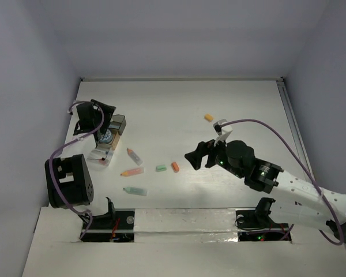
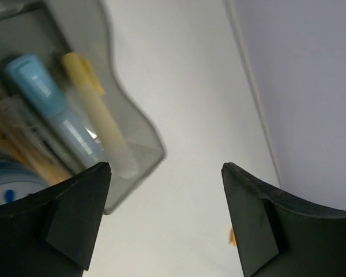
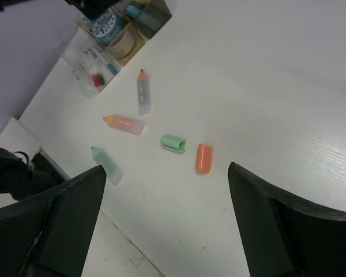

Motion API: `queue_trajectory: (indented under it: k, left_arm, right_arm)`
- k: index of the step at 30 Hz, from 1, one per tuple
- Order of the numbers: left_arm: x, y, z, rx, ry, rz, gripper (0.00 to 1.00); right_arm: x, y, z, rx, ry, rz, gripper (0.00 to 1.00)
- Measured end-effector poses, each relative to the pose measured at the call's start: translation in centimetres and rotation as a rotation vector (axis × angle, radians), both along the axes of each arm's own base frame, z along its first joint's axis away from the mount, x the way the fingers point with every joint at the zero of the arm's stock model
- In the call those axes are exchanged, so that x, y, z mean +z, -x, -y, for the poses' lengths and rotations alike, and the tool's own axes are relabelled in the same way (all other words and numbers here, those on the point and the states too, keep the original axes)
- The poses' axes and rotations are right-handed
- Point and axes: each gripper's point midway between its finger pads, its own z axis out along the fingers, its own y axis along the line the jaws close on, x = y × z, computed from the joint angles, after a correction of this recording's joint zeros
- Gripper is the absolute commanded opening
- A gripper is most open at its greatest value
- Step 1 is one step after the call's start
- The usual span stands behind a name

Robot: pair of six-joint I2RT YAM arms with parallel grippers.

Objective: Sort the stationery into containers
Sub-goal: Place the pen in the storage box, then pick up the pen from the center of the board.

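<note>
The white table (image 1: pixel 242 104) fills most of my top view. The right arm (image 1: pixel 288 186) reaches in from the near right corner to mid-table. The left arm (image 1: pixel 69 180) folds up along the left edge, its wrist over the containers.

The 3 containers sit in a tight cluster at the left edge. The grey box (image 2: pixel 135 124) is farthest from me, the blue-white pot (image 1: pixel 105 136) is in the middle, and the clear tray (image 3: pixel 83 57) is nearest. In the box, a blue marker (image 2: pixel 43 98) and a yellow marker (image 2: pixel 98 118) lie side by side. The tray holds a few small bits, and I can make out 1 red and 1 blue.

The left gripper (image 2: pixel 166 173) hangs just past the box's corner. Its jaws are well apart, with nothing between them and only bare table below. The right gripper (image 3: pixel 167 168) is spread wide and empty, above the loose pieces at mid-table.

3 markers lie flat to the right of the tray, none touching another. They are an orange-tipped marker (image 3: pixel 143 95), a pink marker (image 3: pixel 124 124) and a green marker (image 3: pixel 107 166), the last nearest the front edge. Just beyond them are a green cap (image 3: pixel 173 142) and an orange cap (image 3: pixel 203 158), close together but apart. A small orange block (image 1: pixel 209 117) lies alone toward the far side, well away from everything else.
</note>
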Motion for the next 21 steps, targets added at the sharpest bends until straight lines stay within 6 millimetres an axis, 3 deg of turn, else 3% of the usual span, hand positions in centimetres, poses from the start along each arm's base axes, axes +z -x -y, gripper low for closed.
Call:
queue_trajectory:
  k: [3, 7, 9, 12, 16, 21]
  left_arm:
    - [3.9, -0.6, 0.6, -0.039, -0.036, 0.077, 0.84]
    - [12.1, -1.1, 2.0, -0.100, -0.101, 0.260, 0.95]
    - [16.4, -0.2, 2.9, -0.133, -0.129, 0.361, 0.98]
    - [20.6, 2.0, 4.1, -0.172, -0.161, 0.470, 0.99]
    - [24.0, 5.6, 5.5, -0.243, -0.215, 0.583, 0.99]
    - [25.1, 10.8, 7.6, -0.388, -0.319, 0.670, 0.99]
  right_arm:
    - [-1.9, -0.2, -0.8, 0.015, 0.053, -0.033, 0.90]
    - [-4.1, -0.3, -1.7, 0.046, 0.112, -0.071, 0.90]
    - [-4.9, -0.2, -2.3, 0.068, 0.134, -0.088, 0.89]
    - [-5.8, -0.1, -3.8, 0.127, 0.164, -0.111, 0.86]
    - [-7.0, 0.7, -6.2, 0.253, 0.197, -0.144, 0.81]
    - [-8.5, 1.7, -9.6, 0.405, 0.255, -0.159, 0.81]
